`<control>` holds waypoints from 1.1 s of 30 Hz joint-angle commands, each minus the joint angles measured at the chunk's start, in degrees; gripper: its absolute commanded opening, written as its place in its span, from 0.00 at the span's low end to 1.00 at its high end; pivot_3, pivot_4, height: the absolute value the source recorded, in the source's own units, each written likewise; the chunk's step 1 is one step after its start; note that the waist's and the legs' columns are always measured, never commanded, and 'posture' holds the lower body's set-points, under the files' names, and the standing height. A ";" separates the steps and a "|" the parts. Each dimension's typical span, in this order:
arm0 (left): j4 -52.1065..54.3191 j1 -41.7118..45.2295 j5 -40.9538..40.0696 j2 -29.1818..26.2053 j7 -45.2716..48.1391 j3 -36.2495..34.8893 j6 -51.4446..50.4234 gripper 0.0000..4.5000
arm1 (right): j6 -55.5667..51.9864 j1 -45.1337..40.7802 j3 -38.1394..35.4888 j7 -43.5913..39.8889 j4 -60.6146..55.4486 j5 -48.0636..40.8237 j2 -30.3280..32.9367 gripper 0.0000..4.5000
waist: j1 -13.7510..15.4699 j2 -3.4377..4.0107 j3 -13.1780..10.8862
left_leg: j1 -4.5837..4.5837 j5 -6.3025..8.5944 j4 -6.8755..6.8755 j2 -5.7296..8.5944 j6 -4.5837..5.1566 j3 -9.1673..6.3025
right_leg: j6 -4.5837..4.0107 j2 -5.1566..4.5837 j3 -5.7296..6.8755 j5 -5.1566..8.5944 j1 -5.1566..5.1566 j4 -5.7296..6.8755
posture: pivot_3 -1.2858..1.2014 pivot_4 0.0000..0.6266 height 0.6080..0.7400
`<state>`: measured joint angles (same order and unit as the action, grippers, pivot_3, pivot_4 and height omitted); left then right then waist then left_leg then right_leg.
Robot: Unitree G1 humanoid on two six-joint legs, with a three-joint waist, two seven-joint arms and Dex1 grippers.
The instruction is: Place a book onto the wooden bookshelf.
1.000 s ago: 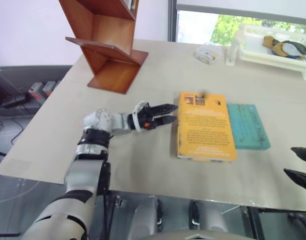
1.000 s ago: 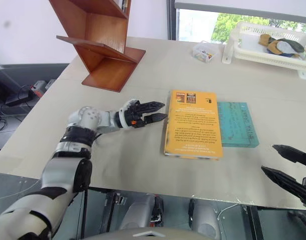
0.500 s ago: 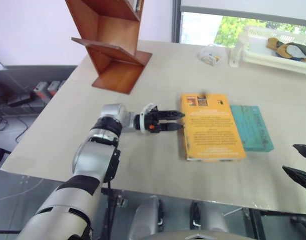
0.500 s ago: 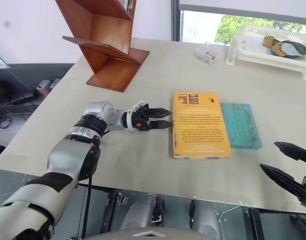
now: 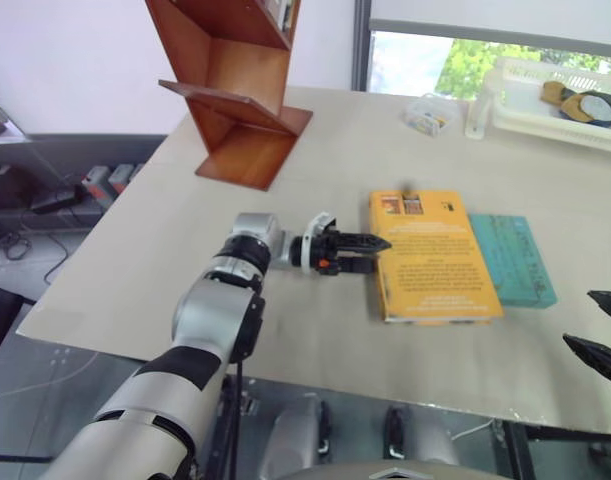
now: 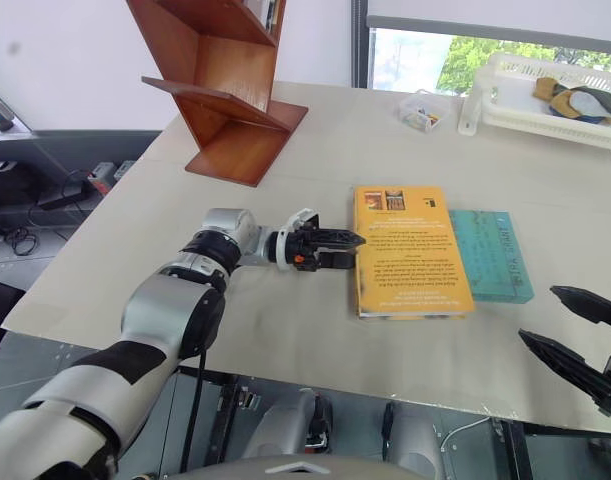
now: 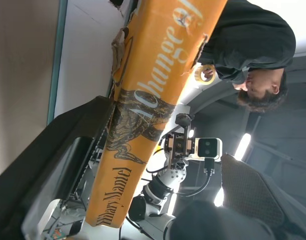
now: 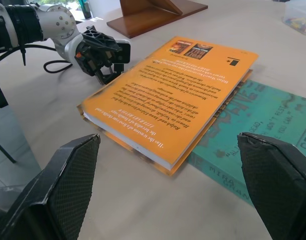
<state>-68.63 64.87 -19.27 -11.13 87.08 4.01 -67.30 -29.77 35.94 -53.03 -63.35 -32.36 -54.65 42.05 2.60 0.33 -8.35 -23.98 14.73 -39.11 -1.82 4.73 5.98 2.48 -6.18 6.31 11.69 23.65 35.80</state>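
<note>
left gripper (image 6: 347, 247) is seen lying level just above the bench (image 6: 285, 330), its two black fingers spread apart, one tip above the book's spine edge and one below it, nothing clenched yet. whether the tips touch the spine cannot be told. the book (image 6: 409, 249) is found flat on the bench, orange cover up with its black text block and two small dark pictures at the far end. a teal-green book (image 6: 490, 253) is tucked partly under the orange book's far side from the left gripper. the wooden bookshelf (image 6: 235, 90) is stood well apart from the book, toward the far left corner of the bench. a white basket (image 6: 545, 95) and a small clear box (image 6: 420, 110) are set beyond the book, by the window. right gripper (image 6: 575, 335) is held released, fingers wide, off the bench edge nearest the robot, apart from the book.
</note>
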 commanded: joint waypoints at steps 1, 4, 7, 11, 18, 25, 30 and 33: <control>-2.81 -1.85 1.24 0.68 0.66 -0.03 -1.64 0.99 | 1.25 0.11 -2.41 0.28 -0.90 -0.29 -0.07 1.00 | -0.06 0.00 0.00 | -0.01 0.00 0.00 0.00 0.00 0.00 | 0.00 0.00 0.00 0.00 0.00 0.00 | 0.52 0.24 0.79; -2.72 -2.65 2.71 0.90 1.22 1.30 -1.60 0.99 | 1.44 -0.63 -1.90 0.36 -0.36 0.11 0.34 1.00 | -0.19 -0.03 -0.02 | -0.01 0.00 0.00 0.00 0.00 0.00 | 0.01 0.00 0.01 0.00 0.00 0.00 | 0.52 0.24 0.79; -2.38 -3.46 3.57 2.40 1.92 2.19 -1.62 0.99 | 1.50 -1.18 -1.60 0.34 -0.11 0.29 0.58 1.00 | -0.36 -0.10 -0.08 | -0.07 0.00 -0.01 -0.02 0.00 -0.02 | 0.00 0.04 0.02 0.00 0.06 0.01 | 0.52 0.24 0.79; -1.90 -4.47 3.66 4.42 0.22 1.15 0.49 0.99 | 1.54 -1.62 -1.56 0.43 -0.10 0.47 0.67 1.00 | -0.13 -0.09 -0.05 | -0.21 0.00 -0.05 0.02 0.02 -0.16 | -0.01 0.01 0.13 0.01 0.07 -0.02 | 0.52 0.24 0.79; -4.26 -4.09 -0.10 5.52 -11.20 -9.34 0.62 0.99 | 1.87 -1.07 -2.33 0.48 -0.33 0.79 0.23 1.00 | 0.04 -0.08 -0.03 | -0.37 0.02 -0.14 0.28 0.10 -0.46 | 0.07 -0.56 0.41 0.02 0.03 -0.03 | 0.52 0.24 0.79; -3.40 -4.63 0.03 5.85 -10.37 -10.52 -0.35 0.84 | 2.61 -0.87 -2.31 0.42 0.13 1.67 0.27 1.00 | -0.13 -0.10 -0.04 | -0.49 0.01 -0.17 0.38 0.11 -0.59 | 0.11 -0.56 0.56 0.03 0.04 -0.02 | 0.52 0.24 0.79; -3.25 -4.07 -0.03 5.93 -9.93 -10.60 -1.85 0.30 | 2.81 -1.54 -1.99 0.23 0.86 2.30 0.74 1.00 | -0.08 -0.08 0.00 | -0.67 -0.12 -0.17 0.49 0.34 -0.86 | 0.22 -0.40 0.74 0.11 0.08 -0.02 | 0.52 0.24 0.79; -3.19 -3.90 -0.34 5.48 -9.49 -10.96 -2.18 0.30 | 2.78 -1.93 -1.95 0.00 1.21 2.32 0.85 1.00 | -0.18 -0.10 -0.01 | -0.67 -0.12 -0.18 0.54 0.33 -0.88 | 0.25 -0.50 0.76 0.13 0.06 -0.02 | 0.52 0.24 0.79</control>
<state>-71.17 61.55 -19.79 -6.00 77.72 -6.92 -68.93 -28.10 34.31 -53.01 -63.21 -31.32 -52.03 42.39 2.42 0.22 -8.36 -24.66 14.61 -39.28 -1.29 5.06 5.09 2.73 -6.74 7.07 11.82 23.71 35.78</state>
